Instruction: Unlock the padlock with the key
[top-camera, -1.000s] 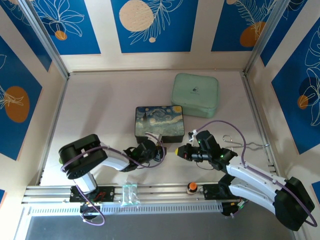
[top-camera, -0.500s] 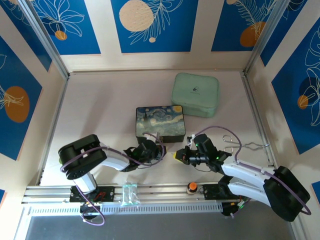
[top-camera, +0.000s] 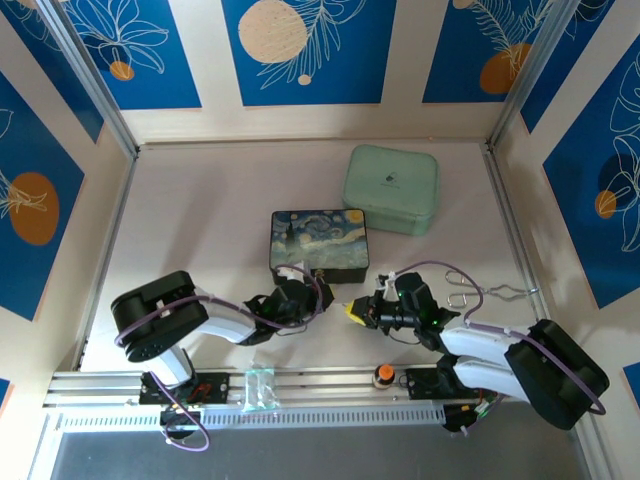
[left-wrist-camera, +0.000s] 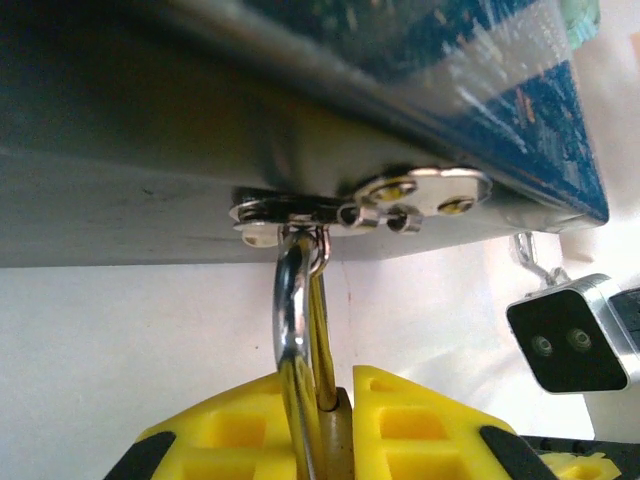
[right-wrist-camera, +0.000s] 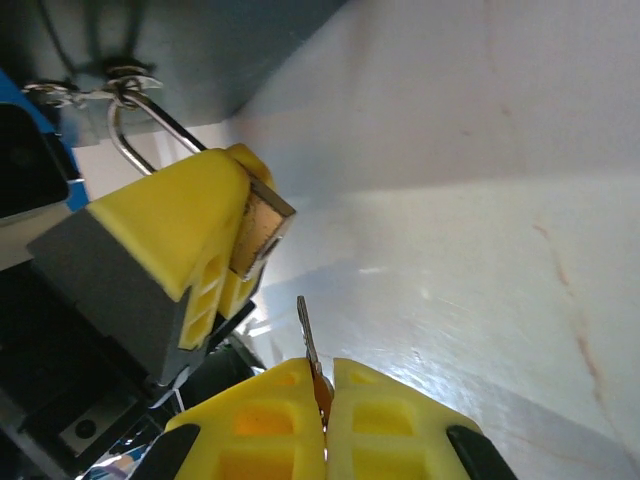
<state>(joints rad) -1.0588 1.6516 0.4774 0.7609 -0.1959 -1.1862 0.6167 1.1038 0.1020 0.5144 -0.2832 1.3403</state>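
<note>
Left jaws gripping padlock (right-wrist-camera: 262, 232), right jaws pinching key (right-wrist-camera: 308, 345), tip near padlock

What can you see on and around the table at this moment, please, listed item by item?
painted box: one, dark blue starry pattern, table centre.
case: one, mint green, behind and right of the painted box.
padlock: one, brass with silver shackle, hanging on the painted box's hasp.
key: one, silvery, pointing toward the padlock.
small bottle: one, dark with orange cap, near rail.
clear packet: one, transparent, near rail.
bent wire: count unclear, silvery, table's right side.
left gripper: one, yellow fingers, shut on the padlock.
right gripper: one, yellow fingers, shut on the key.
</note>
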